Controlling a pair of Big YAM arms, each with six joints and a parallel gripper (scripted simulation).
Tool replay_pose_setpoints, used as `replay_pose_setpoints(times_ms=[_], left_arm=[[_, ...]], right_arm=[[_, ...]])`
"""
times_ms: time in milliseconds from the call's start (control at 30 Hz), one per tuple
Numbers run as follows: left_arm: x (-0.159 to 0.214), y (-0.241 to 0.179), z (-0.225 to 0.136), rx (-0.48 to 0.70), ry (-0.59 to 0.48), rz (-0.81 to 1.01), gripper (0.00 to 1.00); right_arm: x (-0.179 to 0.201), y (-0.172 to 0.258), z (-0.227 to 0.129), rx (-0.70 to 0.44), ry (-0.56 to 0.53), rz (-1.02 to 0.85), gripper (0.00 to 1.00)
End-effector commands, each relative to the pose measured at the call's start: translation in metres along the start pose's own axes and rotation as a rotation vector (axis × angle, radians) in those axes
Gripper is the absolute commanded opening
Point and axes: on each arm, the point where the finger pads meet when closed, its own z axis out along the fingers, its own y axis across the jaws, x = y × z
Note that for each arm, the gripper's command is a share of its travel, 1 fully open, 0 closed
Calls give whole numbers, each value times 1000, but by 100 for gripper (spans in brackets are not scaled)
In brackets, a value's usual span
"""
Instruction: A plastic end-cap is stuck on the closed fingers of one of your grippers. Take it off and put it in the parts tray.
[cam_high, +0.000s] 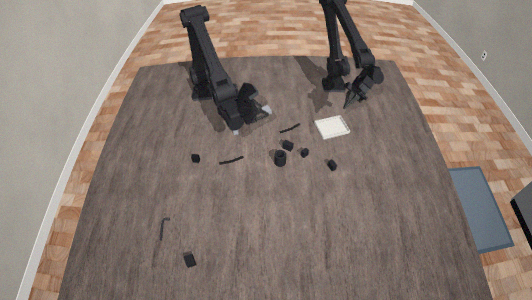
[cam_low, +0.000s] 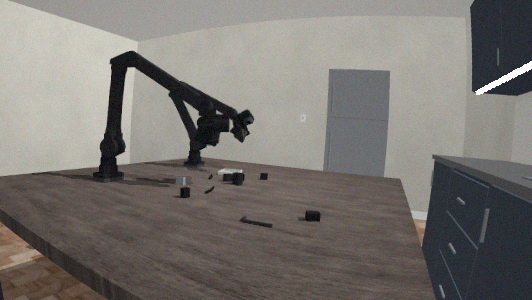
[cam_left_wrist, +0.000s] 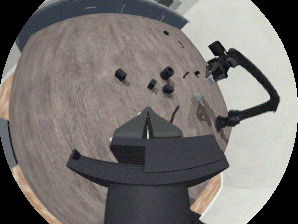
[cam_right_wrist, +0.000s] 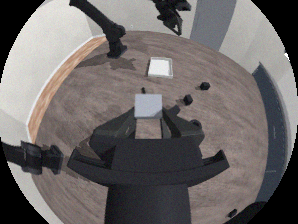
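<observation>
A light grey square end-cap is between the fingertips of my right gripper, which is shut on it in the air. My left gripper is shut and empty, tips together, pointing down near the back edge of the parts tray. The white parts tray lies on the table and looks empty. Another light grey block lies on the table near the right arm.
A black cylinder and several small black pieces lie in front of the grippers. Two dark strips lie nearby. A bent black rod and a black block are far off.
</observation>
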Motion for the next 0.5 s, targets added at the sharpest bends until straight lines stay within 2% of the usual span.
replay_pose_setpoints(times_ms=[0,467], left_arm=[[-34,3,-33,-9,29,218,0],[-17,3,-105,-23,107,464,0]], right_arm=[[-12,-17,-3,11,-2,-40,28],[-12,-17,-3,11,-2,-40,28]])
